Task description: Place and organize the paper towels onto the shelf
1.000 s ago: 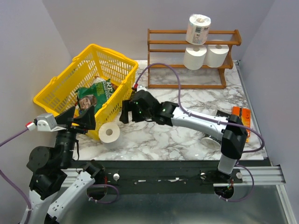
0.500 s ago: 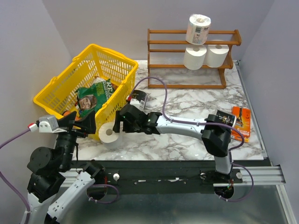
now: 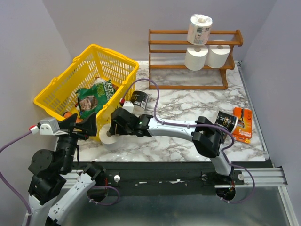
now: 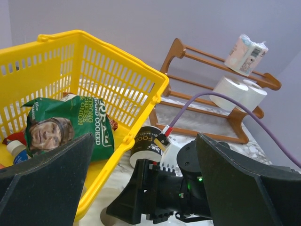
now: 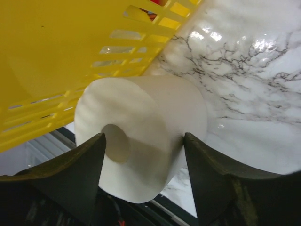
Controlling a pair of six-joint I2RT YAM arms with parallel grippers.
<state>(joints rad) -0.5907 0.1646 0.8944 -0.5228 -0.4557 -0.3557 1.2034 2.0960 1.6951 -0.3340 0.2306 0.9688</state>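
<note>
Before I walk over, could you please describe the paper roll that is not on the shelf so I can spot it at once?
Find the yellow basket on the left of the marble table. Beside its near corner a white roll sits on the table, between the fingers of the right gripper. The other rolls sit on the wooden shelf at the back.

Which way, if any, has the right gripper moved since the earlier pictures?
Yes: the right gripper went left and nearer, along the yellow basket's wall; its fingers now flank the loose paper towel.
</note>
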